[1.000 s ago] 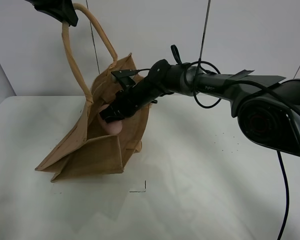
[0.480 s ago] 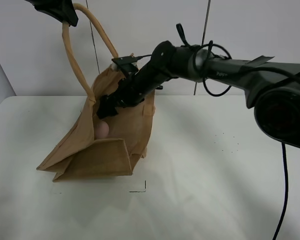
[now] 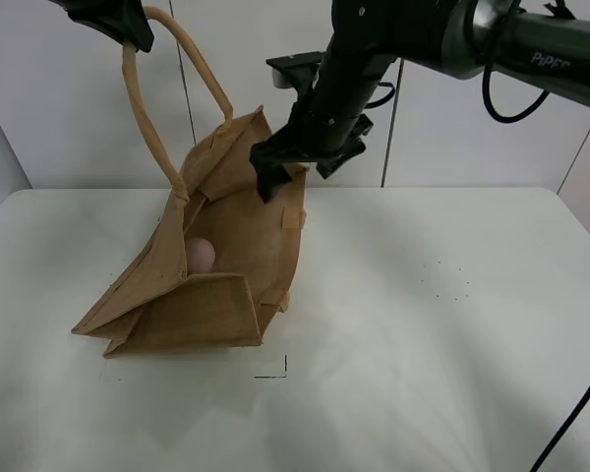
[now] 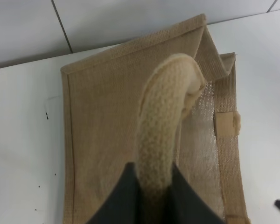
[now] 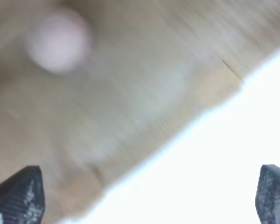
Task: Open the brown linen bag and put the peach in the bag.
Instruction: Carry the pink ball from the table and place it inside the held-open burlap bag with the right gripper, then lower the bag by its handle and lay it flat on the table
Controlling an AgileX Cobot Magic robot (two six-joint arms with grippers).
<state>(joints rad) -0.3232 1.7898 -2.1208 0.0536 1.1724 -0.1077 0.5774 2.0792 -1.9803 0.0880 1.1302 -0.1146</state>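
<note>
The brown linen bag (image 3: 211,295) leans open on the white table, with one beige handle (image 3: 143,108) pulled up. My left gripper (image 3: 126,29) is shut on that handle; the left wrist view shows the handle (image 4: 163,121) pinched between the black fingers (image 4: 189,200), with the bag (image 4: 102,116) below. The peach (image 3: 200,255) lies inside the bag. My right gripper (image 3: 295,169) is open and empty above the bag's mouth. The blurred right wrist view shows the peach (image 5: 58,42) in the bag (image 5: 130,107) and the fingertips (image 5: 18,196) far apart.
A small black corner mark (image 3: 275,372) is on the table (image 3: 423,334) in front of the bag. A white panelled wall (image 3: 69,108) stands close behind. The right arm (image 3: 442,34) and its cables reach in from the upper right.
My right gripper has come up out of the bag and moved up and right, leaving the peach inside. The bag has settled slightly. The left gripper still holds the handle.
</note>
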